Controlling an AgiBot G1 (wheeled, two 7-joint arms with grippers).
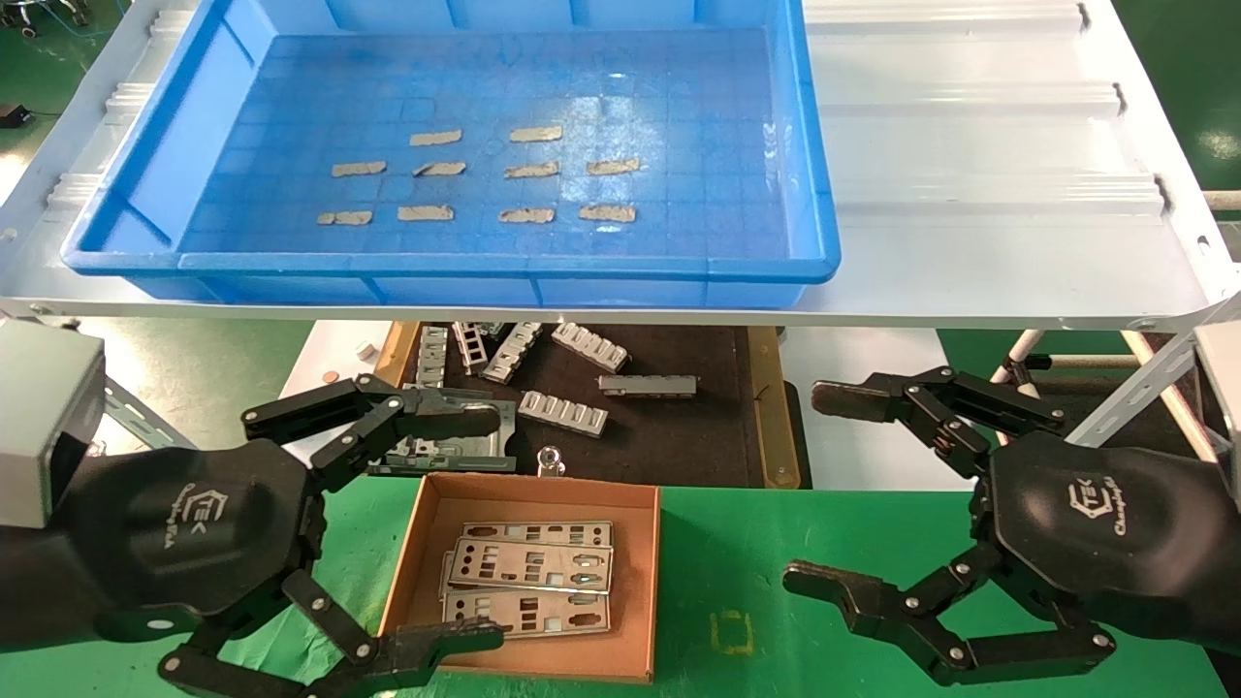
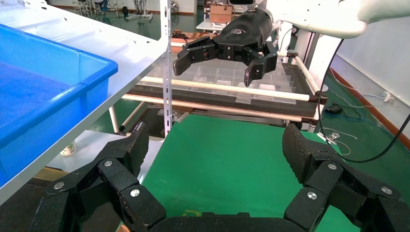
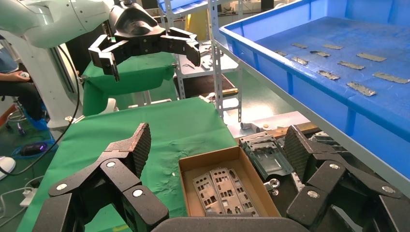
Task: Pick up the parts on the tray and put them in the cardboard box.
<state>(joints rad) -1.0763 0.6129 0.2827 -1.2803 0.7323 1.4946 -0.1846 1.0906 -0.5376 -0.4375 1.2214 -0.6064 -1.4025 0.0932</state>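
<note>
The blue tray (image 1: 456, 264) sits on the white shelf, and its floor shows only tan tape strips (image 1: 528, 172). Below it, the cardboard box (image 1: 427, 543) lies on the green cloth with three silver parts (image 1: 531, 567) stacked flat inside. In the right wrist view the box (image 3: 212, 159) and the parts (image 3: 222, 191) show again. My left gripper (image 1: 490, 528) hangs open at the box's left side, holding nothing. To the right of the box, my right gripper (image 1: 812, 488) is open and empty over the green cloth. Both of my grippers, left (image 2: 216, 142) and right (image 3: 217, 140), show spread fingers in their own wrist views.
Behind the box, a dark tray (image 1: 679, 446) holds ribbed grey brackets (image 1: 562, 412). A bent metal bracket (image 3: 268, 157) and a small round fitting (image 1: 551, 460) lie next to the box. The white shelf (image 1: 970, 145) overhangs, with an upright post (image 2: 167, 72). Green cloth (image 1: 776, 543) covers the table.
</note>
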